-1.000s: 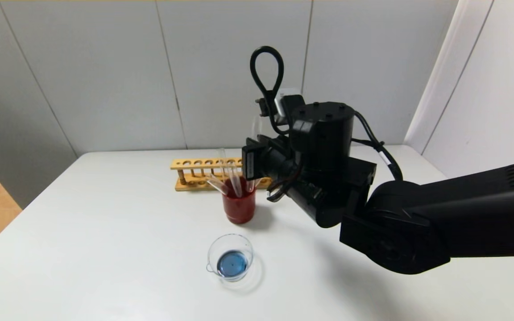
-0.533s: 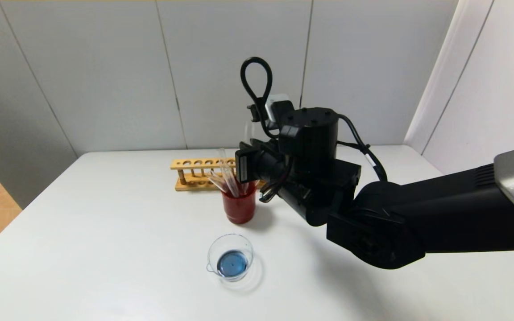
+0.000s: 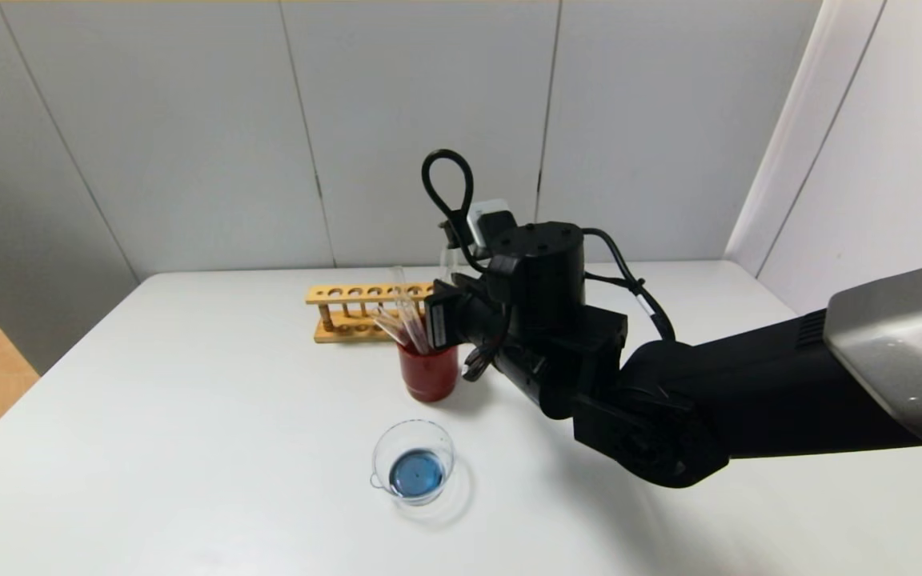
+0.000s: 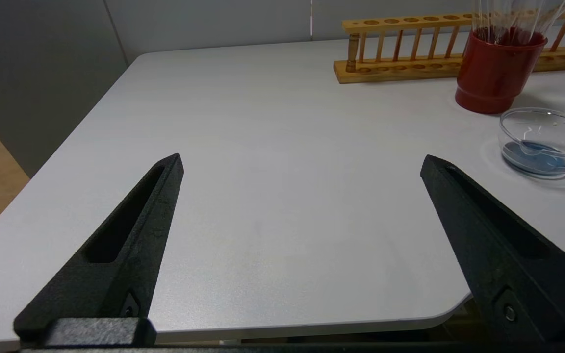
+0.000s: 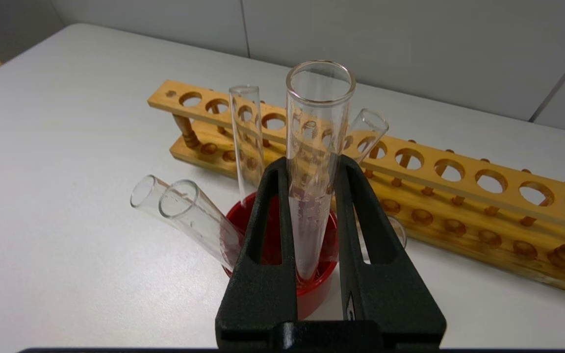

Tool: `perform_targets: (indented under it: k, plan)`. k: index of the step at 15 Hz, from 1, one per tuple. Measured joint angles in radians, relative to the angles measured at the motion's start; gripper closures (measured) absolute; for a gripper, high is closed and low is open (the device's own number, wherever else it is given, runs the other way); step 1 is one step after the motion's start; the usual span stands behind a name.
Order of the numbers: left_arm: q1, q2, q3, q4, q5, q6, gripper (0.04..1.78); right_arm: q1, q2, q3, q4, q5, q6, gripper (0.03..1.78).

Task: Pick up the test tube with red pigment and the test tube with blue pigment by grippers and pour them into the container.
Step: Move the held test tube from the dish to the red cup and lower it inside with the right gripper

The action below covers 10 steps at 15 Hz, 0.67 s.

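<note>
Left gripper (image 4: 302,166): parked well above the near edge of the white table (image 3: 189,448), fingers (image 4: 130,240) spread wide with nothing between them.

Container (image 3: 413,462): a clear glass dish standing on the table nearest to me, upright, with a pool of blue liquid on its bottom. Seen also from the left wrist (image 4: 547,142), just in front of the red cup.

Right gripper (image 5: 312,166): reaching in from my right, poised directly over the red cup (image 3: 428,371), which stands just behind the container. My jaws are pinched tight on a clear test tube (image 5: 314,162), one finger (image 5: 272,215) on each side of the glass. The tube is upright, open mouth up, rounded bottom down inside the cup. Droplets cling to its inner wall; it reads reddish low down, but I cannot tell whether that is pigment or the cup seen through the glass.

Other clear tubes (image 5: 192,215) stand in the same cup, leaning outward on its rim at different angles. I cannot tell which, if any, carries red pigment. No tube shows blue liquid; the only blue in sight is in the container.

Wooden tube rack (image 3: 365,312): behind the cup, lying along the far part of the table, holes unoccupied where visible.
</note>
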<state>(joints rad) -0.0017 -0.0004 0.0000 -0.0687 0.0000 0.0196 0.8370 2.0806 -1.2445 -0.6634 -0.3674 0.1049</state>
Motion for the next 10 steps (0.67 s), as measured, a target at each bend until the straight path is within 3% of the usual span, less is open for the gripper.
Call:
perform_targets:
  k: [10]
  plan:
    - [0.0, 0.0, 0.0, 0.0, 0.0, 0.0, 0.11, 0.051, 0.02, 0.034, 0.001, -0.001, -0.026, 1.55]
